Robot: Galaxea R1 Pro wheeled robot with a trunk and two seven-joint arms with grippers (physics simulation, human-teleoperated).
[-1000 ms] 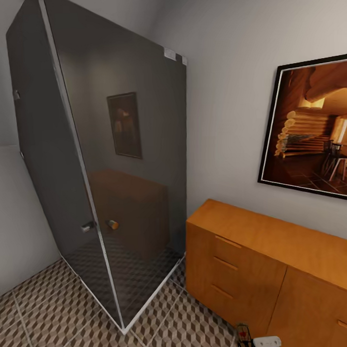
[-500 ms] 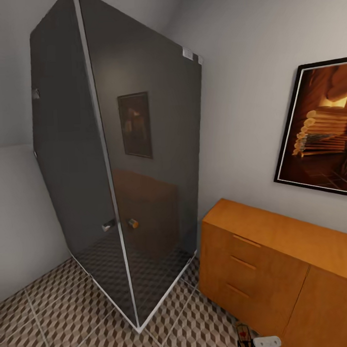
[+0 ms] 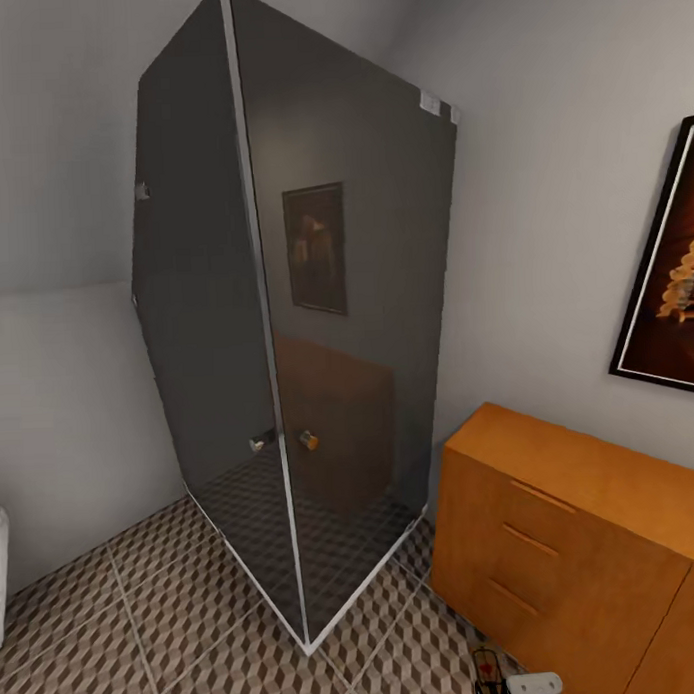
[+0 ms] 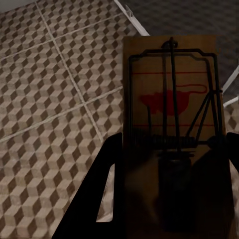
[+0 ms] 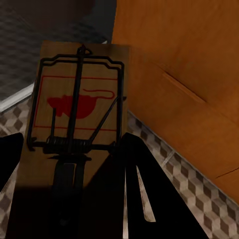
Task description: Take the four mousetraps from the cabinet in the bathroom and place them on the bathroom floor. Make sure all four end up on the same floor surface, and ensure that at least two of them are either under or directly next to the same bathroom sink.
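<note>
1. Bathroom corner seen from head view: grey walls, cube-patterned tile floor (image 3: 196,602), tall dark-glass shower enclosure (image 3: 296,319) standing in the corner with a pale base frame and small metal door knobs (image 3: 308,439).
2. Orange-brown wooden cabinet (image 3: 553,520) against the wall just beside the enclosure; slim bar handles on closed drawer fronts. Framed picture (image 3: 670,276) on the wall above it, cut by the frame edge.
3. Left wrist view: left gripper (image 4: 169,149) clamped on a mousetrap (image 4: 172,99); dark fingers (image 4: 107,174) pressing both long edges of the wooden board. Dark wire spring parts and red mouse mark facing the camera. Trap held off the ground above patterned tiles, shower base frame beyond its far end.
4. Right wrist view: right gripper (image 5: 69,164) gripping a second mousetrap (image 5: 77,109), same wire parts and red mark up. Board held in the air over the tiles, with the cabinet's drawer front near.
5. Head view, bottom edge: small red-marked trap and a white gripper part barely visible; detail too small to resolve.
</note>
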